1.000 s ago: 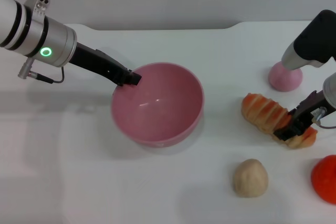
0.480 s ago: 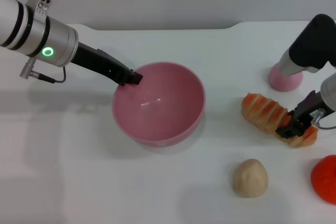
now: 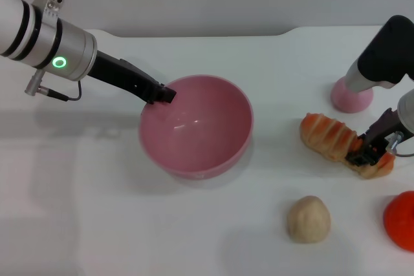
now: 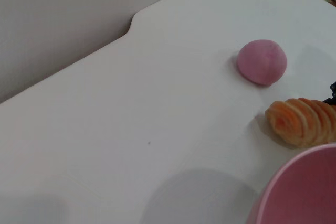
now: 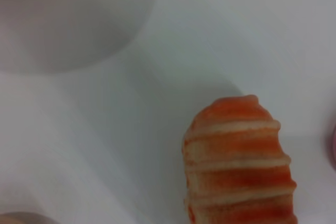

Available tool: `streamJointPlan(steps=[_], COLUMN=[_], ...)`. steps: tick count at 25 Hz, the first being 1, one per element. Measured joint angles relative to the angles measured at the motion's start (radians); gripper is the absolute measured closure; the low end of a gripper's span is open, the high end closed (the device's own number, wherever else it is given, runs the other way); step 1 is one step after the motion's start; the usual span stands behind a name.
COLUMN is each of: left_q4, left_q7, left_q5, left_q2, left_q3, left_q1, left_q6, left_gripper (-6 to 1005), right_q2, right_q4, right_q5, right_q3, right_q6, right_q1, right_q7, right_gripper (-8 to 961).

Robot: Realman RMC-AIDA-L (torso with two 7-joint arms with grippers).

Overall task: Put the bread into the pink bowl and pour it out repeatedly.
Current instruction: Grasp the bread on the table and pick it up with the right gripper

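One bread (image 3: 336, 141) is counted, a single long ridged loaf striped orange and cream. One pink bowl (image 3: 196, 127) is seen, and no second bowl of any colour is shown. One small pink dome (image 3: 352, 94) is counted (solid, not to be taken for the bowl). One round tan bun (image 3: 308, 219) is found. One orange-red object (image 3: 401, 220) is cut by the edge of the head view, so its kind cannot be told. Two grippers are counted: the left gripper (image 3: 163, 94) and the right gripper (image 3: 369, 152). One white table (image 3: 97, 211) is seen beneath all of it.
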State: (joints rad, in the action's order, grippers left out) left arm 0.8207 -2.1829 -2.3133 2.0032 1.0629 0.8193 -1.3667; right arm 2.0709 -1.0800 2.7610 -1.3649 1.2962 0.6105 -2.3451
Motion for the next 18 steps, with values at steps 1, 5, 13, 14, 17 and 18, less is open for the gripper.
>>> streamJointPlan(steps=[1, 5, 13, 14, 17, 18], left_q4=[0.0, 0.0, 0.0, 0.0, 0.0, 0.0], left_q7=[0.0, 0.0, 0.0, 0.0, 0.0, 0.0], left_q5=[0.0, 0.0, 0.0, 0.0, 0.0, 0.0], left_q2=[0.0, 0.0, 0.001, 0.001, 0.002, 0.002], left_q3=[0.0, 0.0, 0.0, 0.0, 0.0, 0.0], left_q1=[0.0, 0.001, 0.001, 0.001, 0.001, 0.001], left_q6=[0.0, 0.0, 0.0, 0.0, -0.003, -0.004], left_gripper=[952, 952, 952, 952, 952, 952], right_q2=[0.0, 0.0, 0.0, 0.0, 0.001, 0.001], right_q4=[0.0, -0.001, -0.001, 0.0, 0.002, 0.002], right_q5=[0.0, 0.001, 0.002, 0.002, 0.002, 0.002], right_q3=[0.0, 0.0, 0.0, 0.0, 0.0, 0.0], right_q6=[0.0, 0.0, 0.0, 0.0, -0.001, -0.001], right_q1=[0.0, 0.0, -0.001, -0.001, -0.001, -0.001], right_q7=[0.0, 0.0, 0.001, 0.001, 0.001, 0.001], right_gripper=[552, 576, 610, 618, 643, 651])
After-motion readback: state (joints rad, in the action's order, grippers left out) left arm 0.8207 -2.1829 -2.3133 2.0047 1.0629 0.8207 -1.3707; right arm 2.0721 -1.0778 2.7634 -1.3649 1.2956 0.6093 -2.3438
